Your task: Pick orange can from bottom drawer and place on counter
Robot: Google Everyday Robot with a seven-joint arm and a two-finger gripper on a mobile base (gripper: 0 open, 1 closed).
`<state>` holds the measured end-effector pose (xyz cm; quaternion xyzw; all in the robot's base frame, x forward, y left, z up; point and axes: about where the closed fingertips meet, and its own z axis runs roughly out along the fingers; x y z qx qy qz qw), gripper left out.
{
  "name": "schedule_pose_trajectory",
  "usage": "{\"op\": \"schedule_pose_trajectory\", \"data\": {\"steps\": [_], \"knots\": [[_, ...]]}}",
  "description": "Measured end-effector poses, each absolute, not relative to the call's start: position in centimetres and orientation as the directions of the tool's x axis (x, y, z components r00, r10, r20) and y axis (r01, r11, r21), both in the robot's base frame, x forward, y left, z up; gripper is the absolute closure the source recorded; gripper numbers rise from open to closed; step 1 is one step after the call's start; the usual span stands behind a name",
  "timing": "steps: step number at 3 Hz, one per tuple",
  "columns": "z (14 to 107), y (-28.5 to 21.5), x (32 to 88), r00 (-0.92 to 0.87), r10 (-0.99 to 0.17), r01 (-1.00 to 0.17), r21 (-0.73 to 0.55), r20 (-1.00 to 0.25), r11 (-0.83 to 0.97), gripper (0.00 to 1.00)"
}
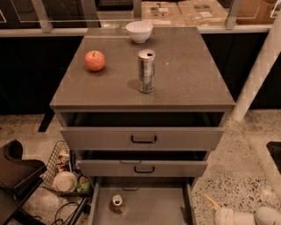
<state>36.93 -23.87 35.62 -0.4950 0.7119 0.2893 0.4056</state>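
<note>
In the camera view, the gripper (pixel 214 205) is seen at the lower right edge, low over the speckled floor (pixel 239 176) and just right of the bottom drawer (pixel 153 207). Only its white, rounded body and a thin yellowish tip pointing up and left are shown, with a white arm (pixel 268 216) segment lying behind it to the right. Whether it is open or closed cannot be told, and nothing is seen held in it. The orange can (pixel 117 204) is found to the gripper's left, well apart from it, standing upright on the flat grey floor of the pulled-out bottom drawer, near that drawer's left wall; its silver top with pull tab is turned up, and its orange-brown side carries no print that can be read. Above and left of the gripper, the middle drawer (pixel 142 168) and top drawer (pixel 140 138) are partly pulled out, each plain grey with a dark handle. Higher still lies the counter (pixel 189 74), a square grey-brown speckled slab. On it stand a ribbed silver can (pixel 146 70) near the middle, a round red-orange apple (pixel 95 60) further left, and a smooth white bowl (pixel 139 31) at the far edge. Far left of the gripper, a wire basket (pixel 61 171) rests on the floor. Labels on the cardboard boxes (pixel 175 9) beyond the counter cannot be read.
</note>
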Motion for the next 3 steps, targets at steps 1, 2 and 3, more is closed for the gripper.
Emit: {"op": "schedule_pose_trajectory", "data": {"steps": [1,2,3], "knots": [[33.7,-21.2,37.2,-0.147,-0.434,-0.944,-0.004,-0.889,0.329,0.0],[31.2,-15.3,38.5,-0.106,-0.399,-0.944,-0.034,-0.911,0.327,0.0],[31.2,-15.3,38.5,-0.106,-0.398,-0.944,-0.033,-0.911,0.327,0.0]]}}
